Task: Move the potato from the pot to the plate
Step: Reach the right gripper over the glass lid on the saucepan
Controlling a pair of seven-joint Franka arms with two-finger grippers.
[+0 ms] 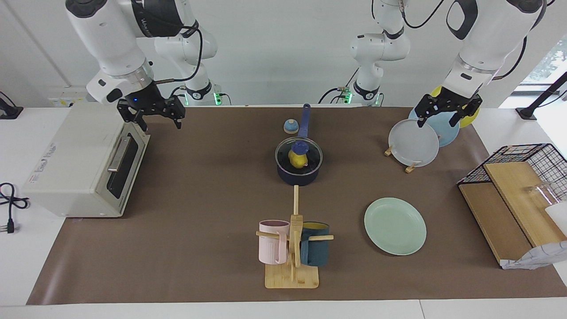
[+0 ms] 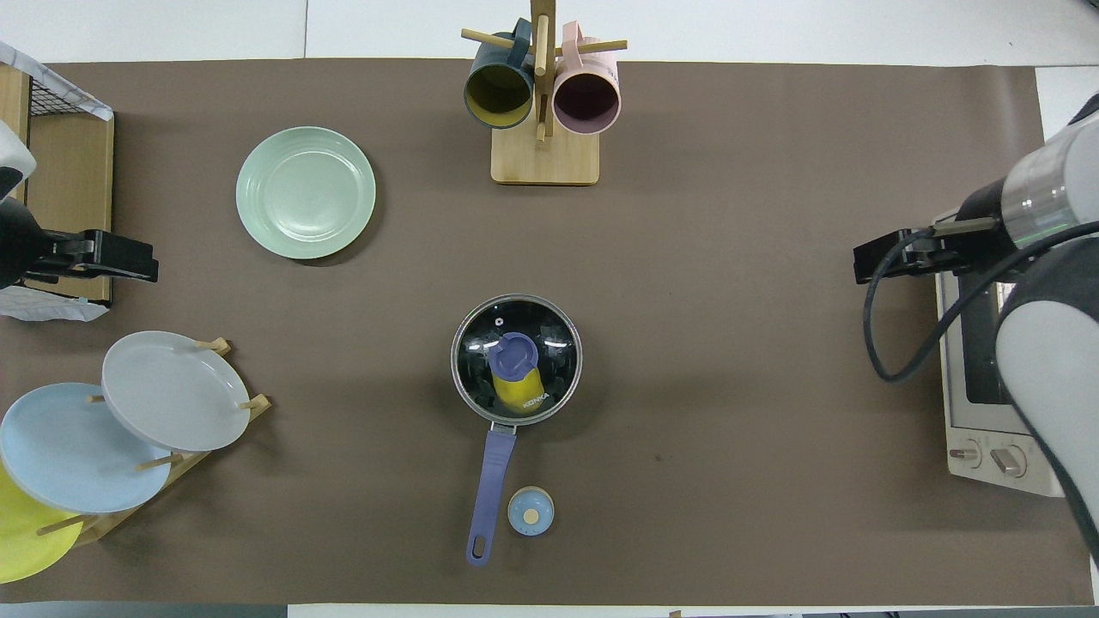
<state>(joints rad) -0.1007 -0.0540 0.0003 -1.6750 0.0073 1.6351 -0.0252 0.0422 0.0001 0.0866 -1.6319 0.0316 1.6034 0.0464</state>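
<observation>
With the pot (image 1: 298, 170) as landmark: the potato (image 1: 297, 160) lies inside it under the glass lid (image 2: 516, 359). The right gripper (image 1: 153, 116) hangs spread wide and empty over the mat toward the toaster oven (image 1: 82, 161). The left gripper (image 1: 444, 112), equally wide and empty, hovers over the plate rack (image 1: 409, 167). The plate (image 1: 395, 226) lies farther from the robots than the pot.

One high camera faced the robots from across the desk (image 1: 212, 199), taking in both arms. A second looked steeply down from above the robots' end. Both covered the same brown mat (image 2: 730, 343), half a turn apart.
</observation>
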